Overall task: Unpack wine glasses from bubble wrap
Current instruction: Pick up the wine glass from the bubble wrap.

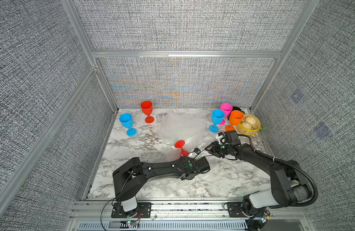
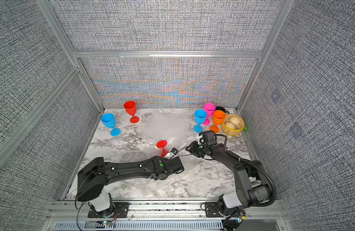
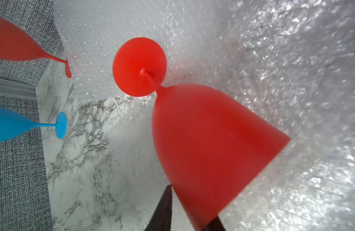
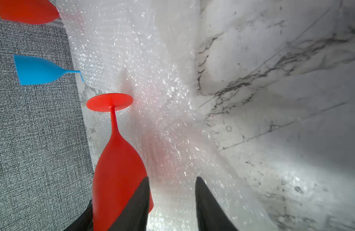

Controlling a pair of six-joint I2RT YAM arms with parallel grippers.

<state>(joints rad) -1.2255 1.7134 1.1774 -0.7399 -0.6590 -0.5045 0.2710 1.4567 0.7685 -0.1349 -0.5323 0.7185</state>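
1. Wine glass in red (image 1: 180,144): in both top views its bowl is between the closing jaws of my left gripper (image 1: 186,154). It is tilted, foot away from the jaws, over the bubble wrap (image 1: 182,126). Just beyond my right gripper (image 1: 210,149), the steamer (image 1: 249,133) holds two buns (image 1: 249,119). An orange glass (image 1: 236,118), a blue glass (image 1: 218,117), a pink glass (image 1: 226,109) and a black mug (image 1: 237,109) crowd beside it. Two more glasses stand upright well beyond the left gripper.
2. Left wrist view: it shows what the arm hides from above, dark fingers (image 3: 165,208) closing on either side of the bowl.
3. Right wrist view: my right jaws are released and parted, with wrap ahead of the gap. One finger overlaps the red bowl; bare marble table (image 4: 272,100) lies past the other.
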